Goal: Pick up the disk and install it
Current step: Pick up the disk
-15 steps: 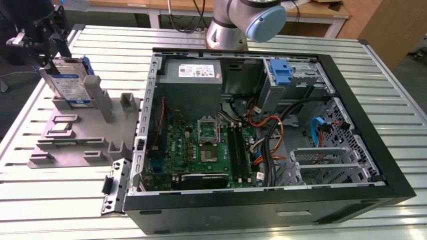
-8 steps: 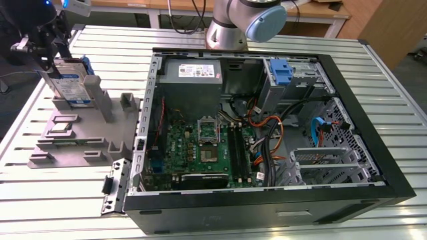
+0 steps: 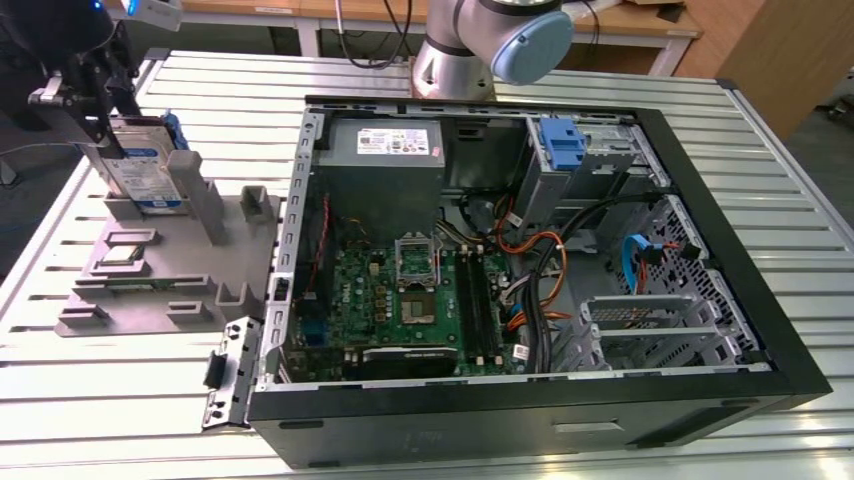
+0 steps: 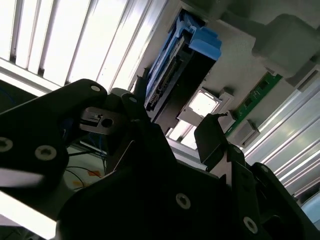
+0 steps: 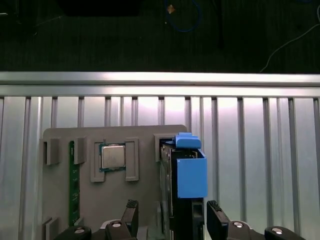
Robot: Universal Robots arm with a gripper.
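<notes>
The disk [image 3: 144, 168] stands on edge in a slot of the grey fixture [image 3: 160, 285] at the exterior view's left, outside the computer case. It is a silver drive with a white-and-blue label in a blue carrier. In the first wrist view the disk [image 5: 184, 175] shows edge-on, and in the second wrist view the disk [image 4: 172, 75] lies slanted. My gripper [image 3: 110, 135] hangs over its top end. My gripper [image 5: 172, 216] is open in both wrist views, with one finger on each side of the disk. My gripper [image 4: 175, 112] does not clamp it.
The open computer case [image 3: 747, 300] lies in the middle, with a motherboard [image 3: 400, 300], a grey power supply [image 3: 387, 140] and a blue bracket [image 3: 563, 145] in a drive bay. The fixture also carries a processor chip [image 5: 112, 156] and a green memory stick [image 5: 73, 180]. The arm's base [image 3: 467, 50] stands behind the case.
</notes>
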